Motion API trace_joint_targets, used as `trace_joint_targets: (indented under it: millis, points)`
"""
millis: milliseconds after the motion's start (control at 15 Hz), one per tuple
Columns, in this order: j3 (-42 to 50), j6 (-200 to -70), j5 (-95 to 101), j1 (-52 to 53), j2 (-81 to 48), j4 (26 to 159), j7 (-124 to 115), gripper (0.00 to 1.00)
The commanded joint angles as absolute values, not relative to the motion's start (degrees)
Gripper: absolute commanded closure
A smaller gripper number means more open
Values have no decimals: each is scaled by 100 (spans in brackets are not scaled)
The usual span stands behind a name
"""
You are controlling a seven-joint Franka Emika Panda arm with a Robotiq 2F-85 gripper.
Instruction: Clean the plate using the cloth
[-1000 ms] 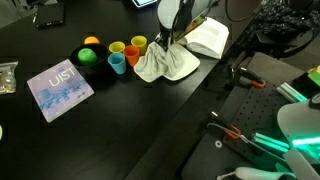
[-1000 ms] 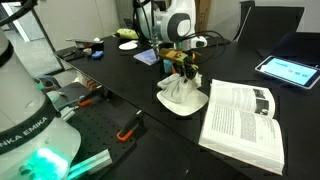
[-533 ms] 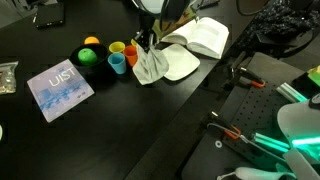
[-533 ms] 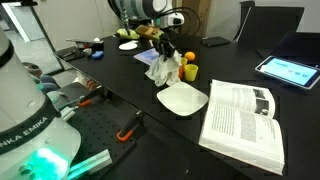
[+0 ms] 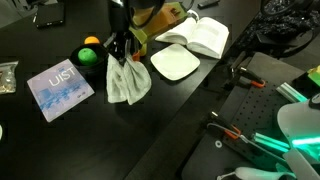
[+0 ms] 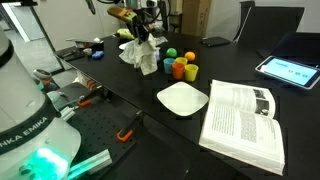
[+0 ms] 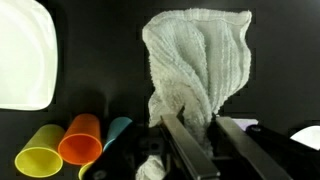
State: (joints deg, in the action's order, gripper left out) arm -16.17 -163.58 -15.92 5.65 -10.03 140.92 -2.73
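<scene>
Cloth held up by the gripper, clear of the plate.

The gripper (image 7: 200,128) is pinching the top of the white cloth (image 7: 200,65), whose bunched folds hang loose beneath it in both exterior views (whether the hem touches the table cannot be told). In an exterior view the cloth (image 5: 128,80) hangs over the dark table (image 5: 150,130), between the white plate (image 5: 177,63) and a blue booklet (image 5: 60,88), apart from both. The plate lies flat and bare, just beside an open book (image 5: 205,35). In the wrist view four cups lie near the fingers: two yellow (image 7: 40,158), one orange (image 7: 80,138) and one blue (image 7: 118,130). In an exterior view the cups (image 6: 182,68) stand right of the cloth, behind the plate (image 6: 183,98).
</scene>
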Motion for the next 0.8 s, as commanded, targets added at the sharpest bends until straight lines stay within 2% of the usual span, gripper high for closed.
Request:
trace_joint_targets:
  millis: [0,733]
  points:
    - [-1705,-16258,-1887,574,-1009,14239,169,96]
    - [-1781,-16257,-1735,542,-2002,14191,358,96]
